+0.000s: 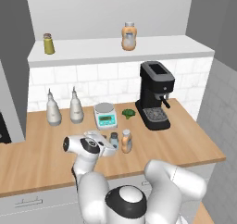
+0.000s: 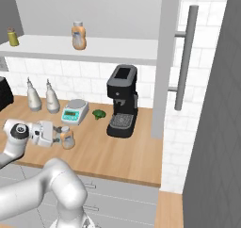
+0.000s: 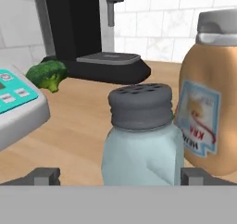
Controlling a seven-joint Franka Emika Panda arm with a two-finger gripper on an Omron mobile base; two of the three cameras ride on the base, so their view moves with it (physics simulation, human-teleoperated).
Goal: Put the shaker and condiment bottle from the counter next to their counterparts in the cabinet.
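Note:
The pale blue-grey shaker (image 3: pixel 141 144) with its dark grey cap stands on the wooden counter (image 1: pixel 185 140), close in front of the hand camera. My gripper (image 3: pixel 120 177) is open, one fingertip on each side of the shaker's base, the left one clearly apart from it. The slim orange condiment bottle (image 3: pixel 208 93) stands just right of the shaker, almost touching it. From the base, the shaker (image 1: pixel 114 139) and condiment bottle (image 1: pixel 126 141) sit near the counter's front, with the gripper (image 1: pixel 110 145) level at them. Up on the white cabinet shelf (image 1: pixel 92 49) stand the yellow-green shaker (image 1: pixel 48 43) and the bulging orange bottle (image 1: pixel 129 36).
A teal-fronted kitchen scale (image 1: pixel 105 115) sits just behind the gripper, with a broccoli floret (image 1: pixel 128 113) beside it. A black coffee machine (image 1: pixel 156 94) stands to the right, reaching nearly to the shelf. Two white bottles (image 1: pixel 65 108) stand at the back left by the tiled wall.

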